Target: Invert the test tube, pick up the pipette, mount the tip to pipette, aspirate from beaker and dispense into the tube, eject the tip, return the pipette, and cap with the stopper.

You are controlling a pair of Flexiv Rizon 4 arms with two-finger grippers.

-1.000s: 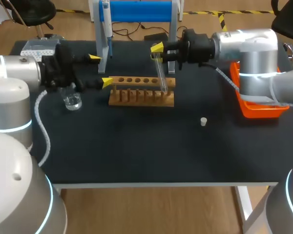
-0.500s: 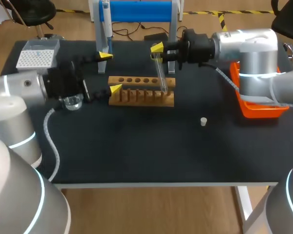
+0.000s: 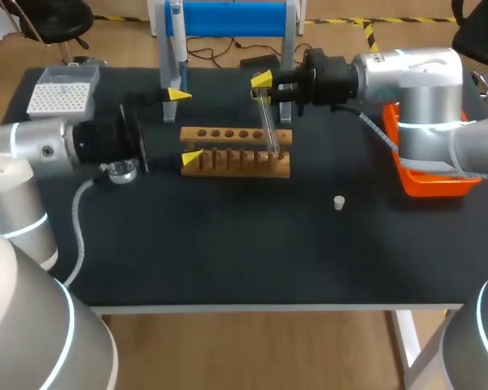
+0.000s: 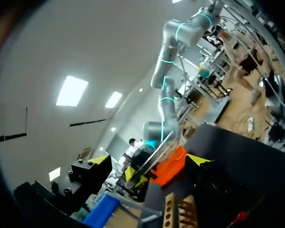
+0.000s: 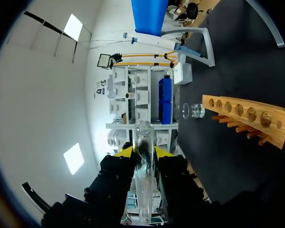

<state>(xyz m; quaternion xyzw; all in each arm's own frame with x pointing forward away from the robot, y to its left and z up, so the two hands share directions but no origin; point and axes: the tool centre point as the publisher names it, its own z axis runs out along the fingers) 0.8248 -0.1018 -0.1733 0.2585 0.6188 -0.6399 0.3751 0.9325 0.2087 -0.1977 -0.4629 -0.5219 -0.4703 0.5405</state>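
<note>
black table [image 3: 228, 252] on wooden floor [image 3: 252, 349]

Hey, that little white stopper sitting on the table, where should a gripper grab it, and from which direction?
Grip the stopper by its sides, coming straight down from above. It is small and low, and it rests alone on the dark table, right of the wooden rack. There is probably room for a finger on either side.

- A wooden rack [image 3: 236, 154] stands toward the back middle of the table, with a row of round holes in its top board and pegs along its front.
- An orange bin [image 3: 435, 183] sits at the table's right edge, partly hidden.
- A stand with a blue panel [image 3: 232, 18] rises behind the rack.
- The black table [image 3: 244, 244] bears the rack.
</note>
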